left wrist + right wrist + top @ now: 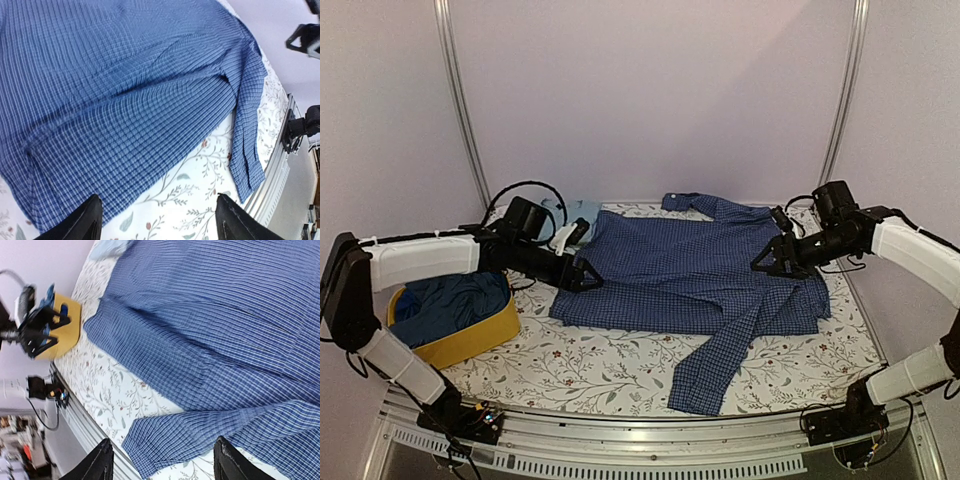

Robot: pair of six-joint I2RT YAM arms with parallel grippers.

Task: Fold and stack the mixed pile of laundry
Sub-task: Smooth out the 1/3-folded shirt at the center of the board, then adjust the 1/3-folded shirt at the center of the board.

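The floral-covered table [590, 365] carries three things: a navy-and-white checked shirt [680, 270] spread flat across its middle, one sleeve trailing toward the near edge, a yellow fabric basket [470, 342] at the left, and, at the far edge, a folded light blue garment [582, 212] touching the shirt's far-left corner.

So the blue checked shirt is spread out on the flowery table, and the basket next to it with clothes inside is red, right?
Not quite. The basket is yellow, not red, as the top external view shows. The rest is right: the blue checked shirt lies spread out on the flowery table cover, and the basket next to it has dark blue clothes inside.
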